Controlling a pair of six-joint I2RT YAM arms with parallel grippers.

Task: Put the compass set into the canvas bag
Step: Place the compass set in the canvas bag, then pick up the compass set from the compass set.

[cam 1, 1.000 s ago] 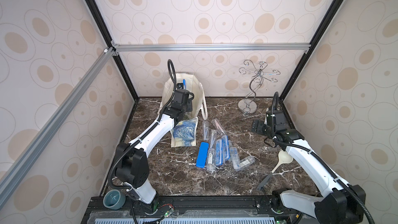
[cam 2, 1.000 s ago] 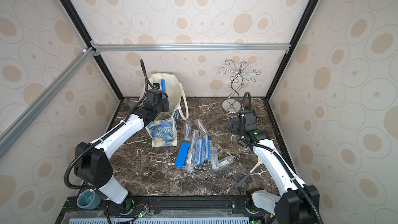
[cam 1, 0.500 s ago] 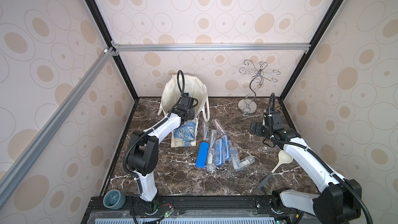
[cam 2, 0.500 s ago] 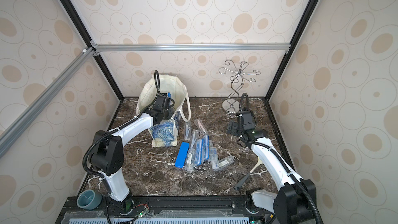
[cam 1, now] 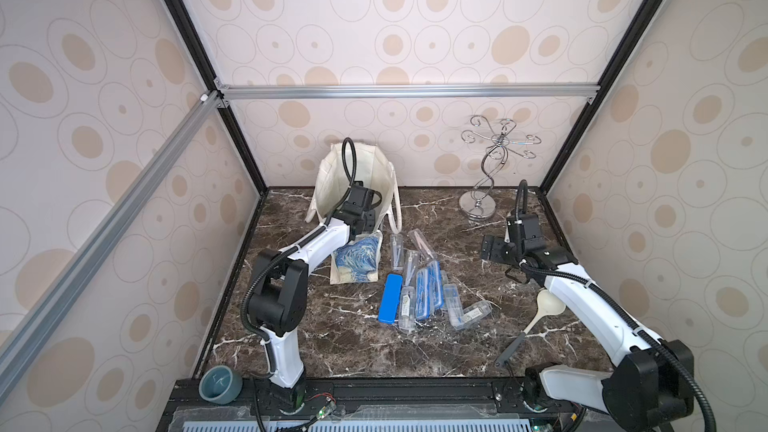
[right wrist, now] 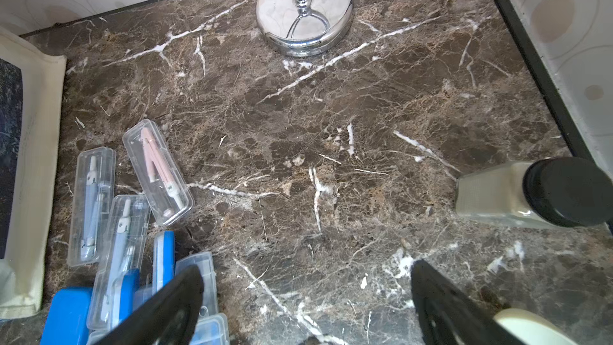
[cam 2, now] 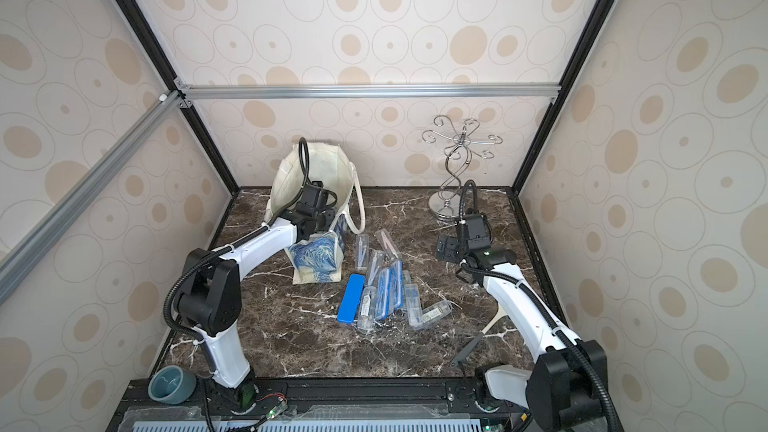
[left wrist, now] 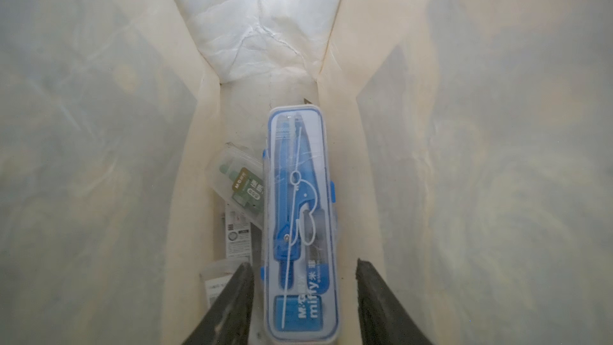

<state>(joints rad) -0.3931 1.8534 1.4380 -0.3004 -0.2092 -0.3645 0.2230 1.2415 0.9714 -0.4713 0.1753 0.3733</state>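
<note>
- Canvas bag (cam 1: 358,261): soft creased cream cloth with a blue swirl print, standing back left on the counter (right wrist: 298,121).
- Compass set (left wrist: 300,214): long clear hard case holding a blue compass, flat on the bag's floor, lengthwise along it.
- Left claw (left wrist: 303,263): parted astride the case's near end, gripping nothing.
- Right claw (right wrist: 306,267): spread wide, empty, above veined brown marble.

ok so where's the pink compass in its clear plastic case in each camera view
Top view: the pink compass in its clear plastic case lies at the far end of the pile of cases, right of the cream canvas bag.
Top view: the case, same spot.
Left wrist: not in it; this view looks inside the bag.
Right wrist: the case lies between the bag's edge and the stand.
Shared landmark: the chrome wire stand's round base.
</note>
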